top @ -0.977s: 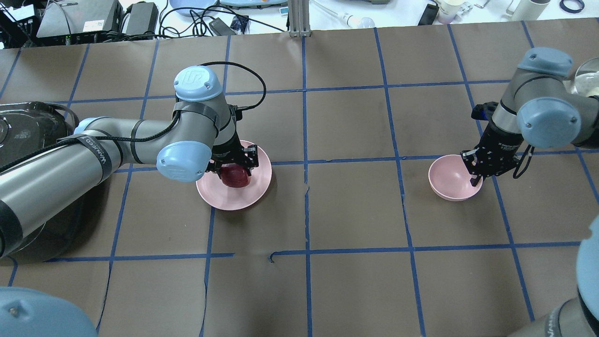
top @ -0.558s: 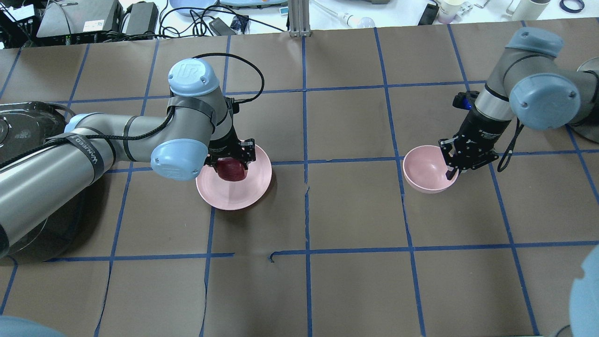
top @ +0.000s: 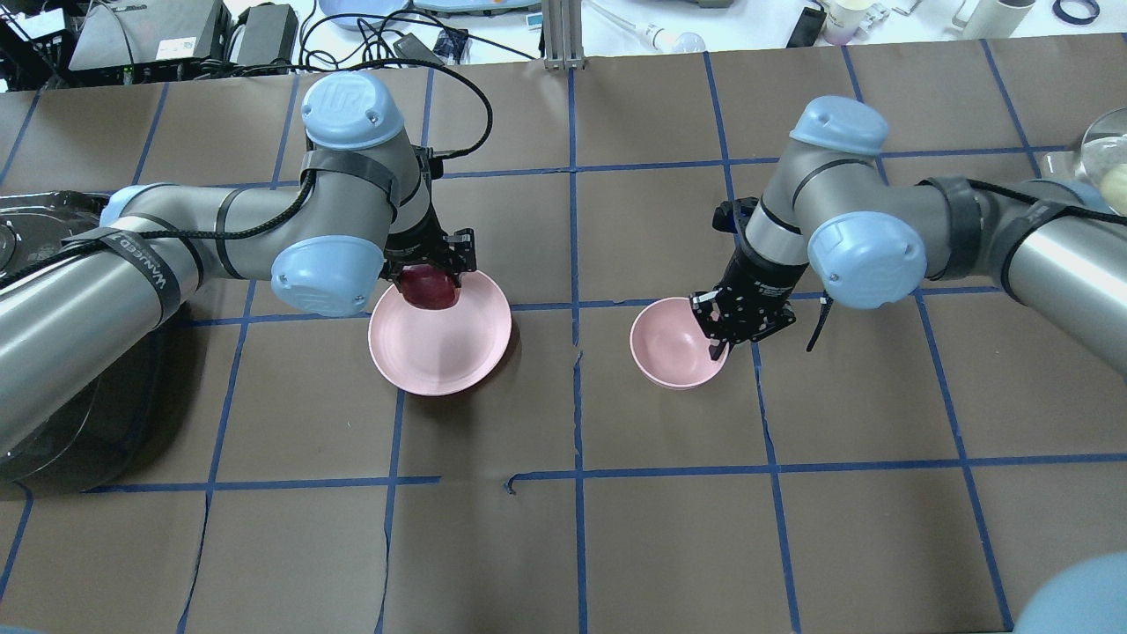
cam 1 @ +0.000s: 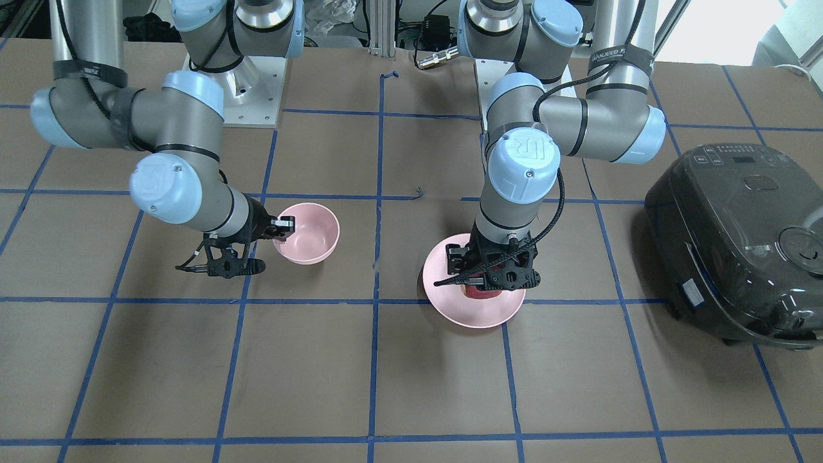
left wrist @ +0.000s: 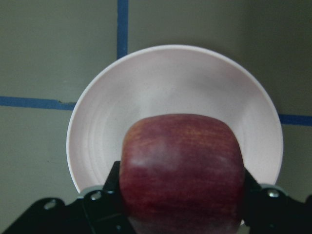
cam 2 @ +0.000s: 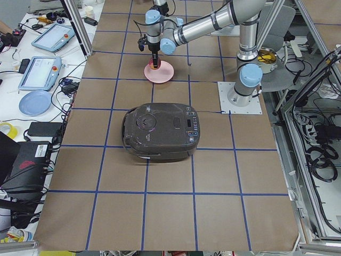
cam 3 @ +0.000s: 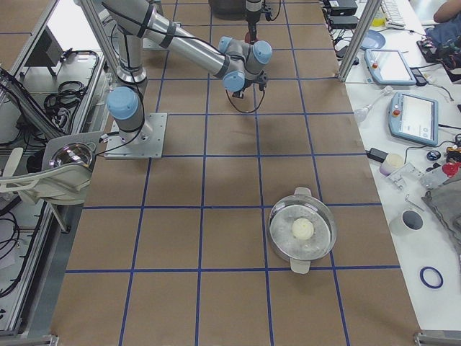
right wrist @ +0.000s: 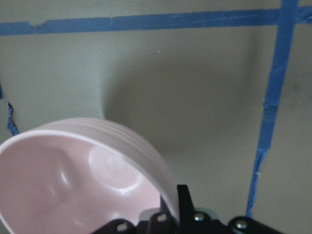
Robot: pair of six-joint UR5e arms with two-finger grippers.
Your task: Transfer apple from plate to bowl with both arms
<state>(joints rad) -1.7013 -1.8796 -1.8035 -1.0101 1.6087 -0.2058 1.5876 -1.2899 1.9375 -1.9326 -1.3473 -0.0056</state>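
My left gripper (top: pixel 430 278) is shut on the dark-red apple (top: pixel 429 291) and holds it above the pale-pink plate (top: pixel 440 357). In the left wrist view the apple (left wrist: pixel 183 170) fills the space between the jaws, with the plate (left wrist: pixel 170 83) below. My right gripper (top: pixel 718 345) is shut on the right rim of the small pink bowl (top: pixel 669 348), right of the table's centre line. In the right wrist view the bowl (right wrist: pixel 73 170) looks tilted and a little off the table. In the front view the bowl (cam 1: pixel 312 231) is left of the plate (cam 1: pixel 472 316).
A black rice cooker (cam 1: pixel 733 244) sits on the table beyond the plate on my left side. A steel pot with a glass lid (cam 3: pixel 302 231) stands at the far right end. Blue tape lines cross the brown table cover.
My left gripper has lifted the apple off the plate and moved it toward the far rim. My right arm has carried the bowl leftward, toward the table's centre.
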